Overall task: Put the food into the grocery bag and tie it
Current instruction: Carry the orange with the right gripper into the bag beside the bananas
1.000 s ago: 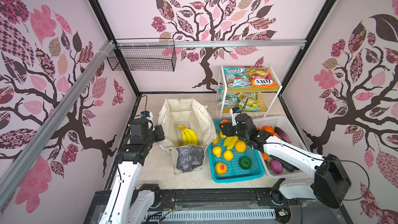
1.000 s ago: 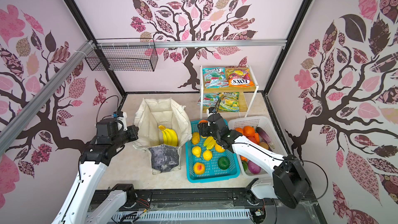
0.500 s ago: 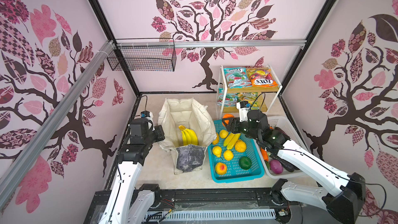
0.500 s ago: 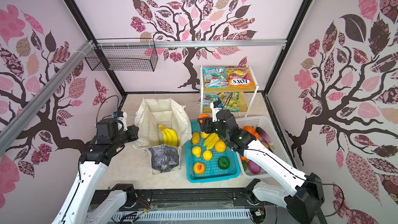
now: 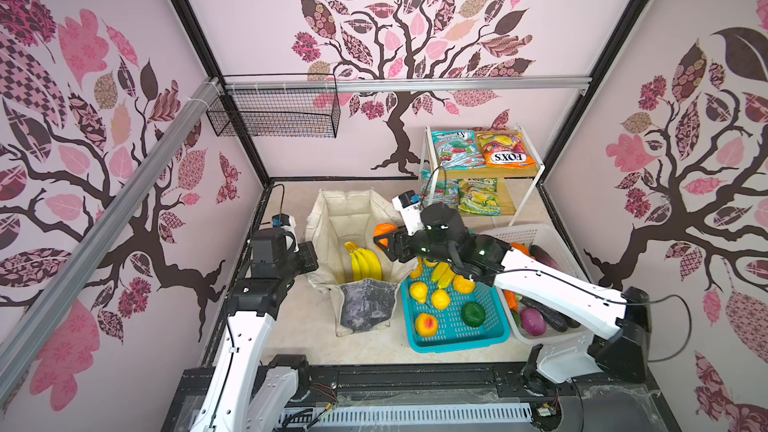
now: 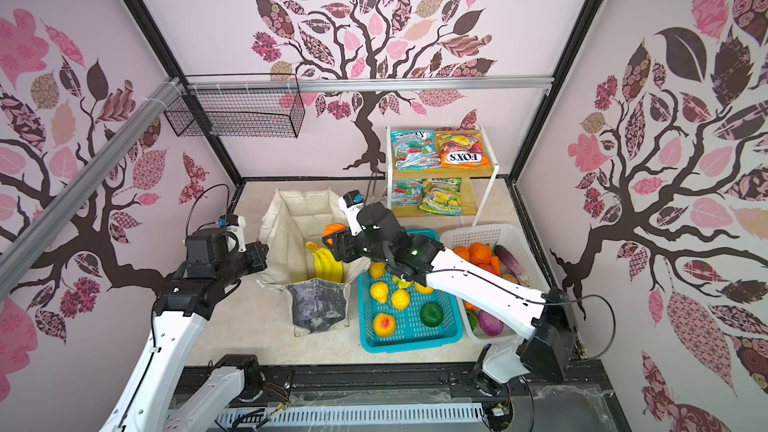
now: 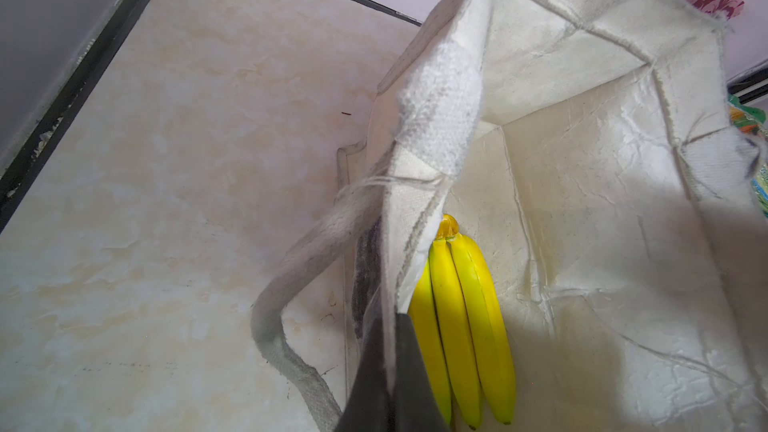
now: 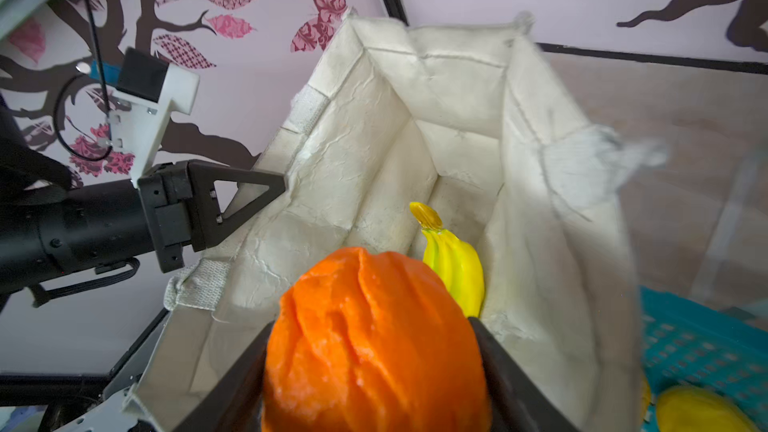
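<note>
The cream grocery bag [image 5: 353,214] [image 6: 301,218] stands open on the floor, left of centre in both top views. A yellow banana bunch [image 5: 365,264] [image 6: 328,264] [image 7: 457,326] [image 8: 455,270] lies inside it. My left gripper [image 5: 309,257] [image 6: 259,257] [image 7: 388,326] is shut on the bag's left rim [image 7: 415,201] and holds it up. My right gripper [image 5: 386,243] [image 6: 334,245] [image 8: 370,328] is shut on a round orange [image 5: 384,230] [image 6: 334,228] [image 8: 374,347], which hangs over the bag's right rim, above the opening. The orange FOX'S packet [image 5: 505,151] and a green-yellow packet [image 5: 478,197] lie on the shelf.
A teal basket [image 5: 457,338] of toy fruit sits right of the bag, under my right arm. Beside it stands a white basket [image 5: 536,230] of vegetables. The white-framed wooden shelf [image 5: 511,172] is at the back right. A black wire basket [image 5: 274,114] hangs on the back wall.
My right gripper has carried the orange up from the teal basket and leftward to the bag's right rim. The left arm has not moved.
</note>
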